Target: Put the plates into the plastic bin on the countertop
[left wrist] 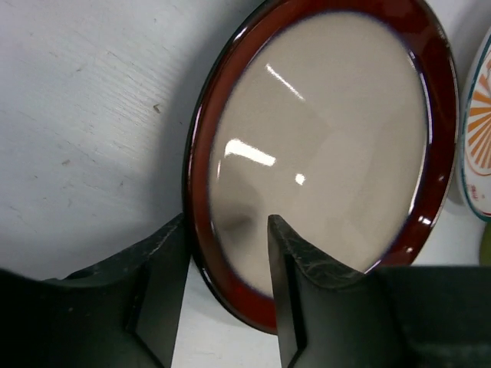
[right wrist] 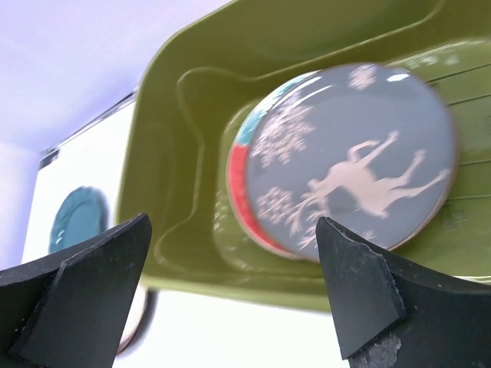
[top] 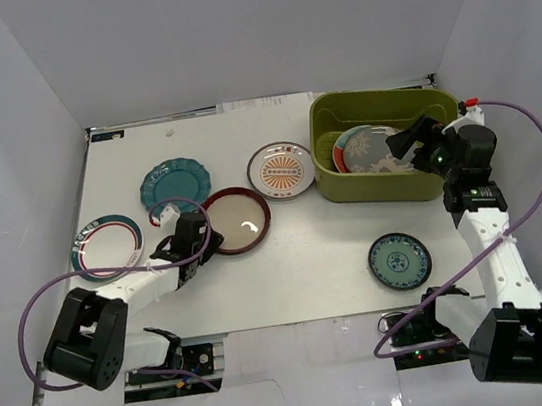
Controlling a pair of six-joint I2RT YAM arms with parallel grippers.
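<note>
The olive-green plastic bin (top: 338, 103) stands at the back right of the countertop (top: 298, 250). In it the grey plate (top: 377, 153) lies on the red-and-teal plate (top: 341, 156). Both show in the right wrist view, the grey one (right wrist: 349, 165) over the red-and-teal one (right wrist: 239, 172). My right gripper (top: 406, 141) hovers open and empty over the bin's right side (right wrist: 232, 221). My left gripper (top: 202, 238) has its jaws around the near rim of the red-rimmed tan plate (top: 236, 220), closing on it (left wrist: 226, 230).
On the counter lie the teal scalloped plate (top: 176, 184), the striped-rim white plate (top: 107, 244), the orange sunburst plate (top: 280, 169) and the small teal plate (top: 399, 261). White walls enclose the counter. A purple cable loops beside each arm.
</note>
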